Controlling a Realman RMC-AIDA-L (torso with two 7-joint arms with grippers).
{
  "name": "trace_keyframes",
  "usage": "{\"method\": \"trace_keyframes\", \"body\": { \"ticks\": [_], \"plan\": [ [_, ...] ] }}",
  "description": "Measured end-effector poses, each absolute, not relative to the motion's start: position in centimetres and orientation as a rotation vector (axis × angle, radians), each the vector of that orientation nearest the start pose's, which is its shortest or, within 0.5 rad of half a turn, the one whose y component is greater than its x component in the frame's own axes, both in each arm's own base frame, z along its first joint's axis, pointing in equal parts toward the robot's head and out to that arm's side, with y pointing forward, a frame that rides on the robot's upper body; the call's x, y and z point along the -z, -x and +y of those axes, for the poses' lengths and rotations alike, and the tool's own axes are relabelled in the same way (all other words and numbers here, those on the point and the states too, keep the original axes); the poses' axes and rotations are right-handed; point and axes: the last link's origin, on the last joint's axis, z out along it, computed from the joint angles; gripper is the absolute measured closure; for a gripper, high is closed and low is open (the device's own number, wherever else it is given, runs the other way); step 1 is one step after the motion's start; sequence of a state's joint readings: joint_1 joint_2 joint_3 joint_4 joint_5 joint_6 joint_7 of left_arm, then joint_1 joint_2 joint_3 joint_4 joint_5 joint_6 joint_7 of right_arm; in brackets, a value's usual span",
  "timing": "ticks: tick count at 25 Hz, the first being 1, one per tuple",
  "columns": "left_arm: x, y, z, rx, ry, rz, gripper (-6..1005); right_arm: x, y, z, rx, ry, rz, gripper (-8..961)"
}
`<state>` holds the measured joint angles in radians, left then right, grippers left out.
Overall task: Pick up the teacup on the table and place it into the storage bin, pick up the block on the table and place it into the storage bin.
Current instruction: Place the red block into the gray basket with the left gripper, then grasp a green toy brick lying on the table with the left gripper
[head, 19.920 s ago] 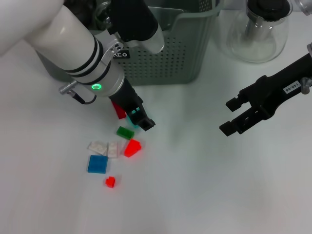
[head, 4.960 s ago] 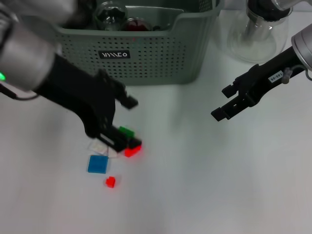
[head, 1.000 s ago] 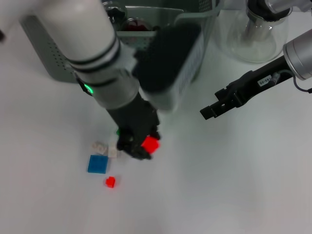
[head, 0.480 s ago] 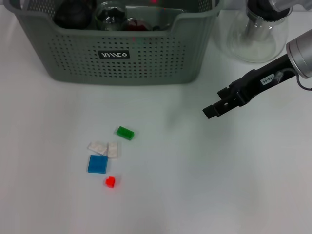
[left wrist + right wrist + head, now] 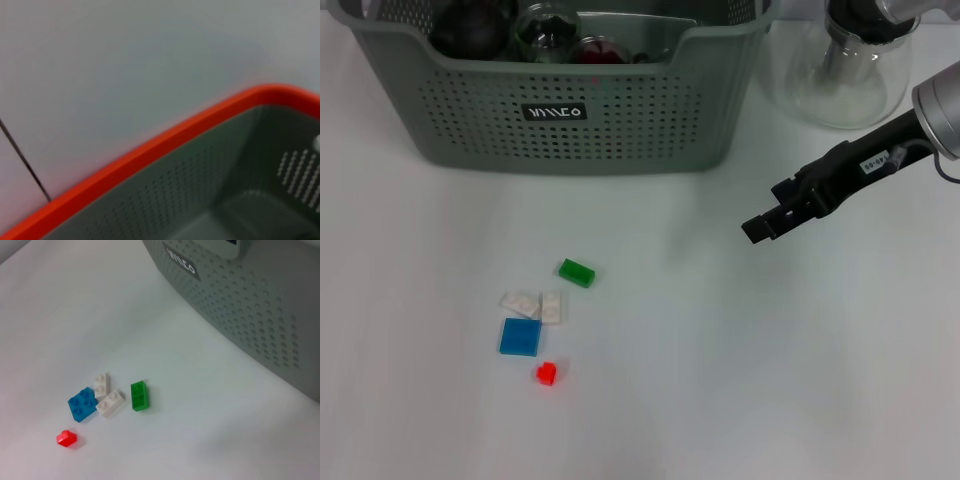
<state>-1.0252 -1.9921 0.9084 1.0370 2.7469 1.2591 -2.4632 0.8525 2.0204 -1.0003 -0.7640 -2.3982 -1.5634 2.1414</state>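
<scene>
White table point(image 5: 740, 380) bears storage bin point(image 5: 620, 130); glass teapot point(image 5: 845, 70); scattered blocks point(image 5: 542, 315) (five).

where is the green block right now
In the head view the green block lies on the white table left of centre, in front of the storage bin, just above the two white blocks and blue block.

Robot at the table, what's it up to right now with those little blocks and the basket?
It is clearing small blocks into the grey storage bin. Five remain on the table: a green block, two white blocks, a blue block and a small red block. The right gripper hangs over bare table to the right, holding nothing. The left arm is out of the head view; its wrist camera looks into the bin.
</scene>
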Motion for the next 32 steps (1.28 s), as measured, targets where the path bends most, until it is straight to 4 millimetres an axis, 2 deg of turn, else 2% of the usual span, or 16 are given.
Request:
{"method": "trace_keyframes", "body": {
  "ticks": [6, 12, 15, 16, 17, 20, 24, 26, 27, 28, 31, 32],
  "plan": [
    [-7.7, 11.7, 48.7, -0.165, 2.26, -0.767, 542, 0.8, -19.2, 38.5, 0.178, 2.908, 1.009, 25],
    [-8.3, 11.6, 48.6, -0.158, 2.244, -0.756, 534, 0.6, -19.5, 38.4, 0.183, 2.906, 1.004, 25],
    [-9.6, 10.8, 47.7, -0.094, 2.266, -0.731, 305, 0.5, -19.6, 38.4, 0.183, 2.905, 1.003, 25],
    [-9.6, 10.8, 47.7, -0.094, 2.266, -0.731, 278, 0.5, -19.6, 38.5, 0.182, 2.905, 1.0, 25],
    [-10.6, 9.6, 46.1, 0.016, 2.345, -0.69, 252, 0.5, -19.5, 38.5, 0.182, 2.905, 0.999, 25],
    [-11.5, 8.1, 43.1, 0.178, 2.492, -0.593, 172, 0.4, -19.4, 38.6, 0.183, 2.905, 0.991, 25],
    [-12.1, 7.1, 37.9, 0.368, 2.722, -0.354, 174, 0.3, -19.4, 38.7, 0.18, 2.901, 0.989, 26],
    [-12.0, 7.1, 36.0, 0.393, 2.799, -0.259, 175, 0.2, -19.4, 38.8, 0.176, 2.896, 0.99, 26],
    [-11.6, 7.4, 34.0, 0.4, 2.881, -0.173, 176, 0.1, -19.5, 38.8, 0.177, 2.895, 0.99, 26],
    [-11.6, 7.4, 34.0, 0.4, 2.881, -0.173, 176, 0.1, -19.5, 38.8, 0.177, 2.892, 0.991, 26],
    [-10.5, 7.9, 32.4, 0.357, 2.949, -0.13, 178, 0.0, -19.6, 38.9, 0.177, 2.886, 0.997, 26],
    [-9.7, 8.4, 31.9, 0.307, 2.974, -0.137, 178, 0.0, -19.6, 38.9, 0.177, 2.886, 0.998, 26]
  ]
}}
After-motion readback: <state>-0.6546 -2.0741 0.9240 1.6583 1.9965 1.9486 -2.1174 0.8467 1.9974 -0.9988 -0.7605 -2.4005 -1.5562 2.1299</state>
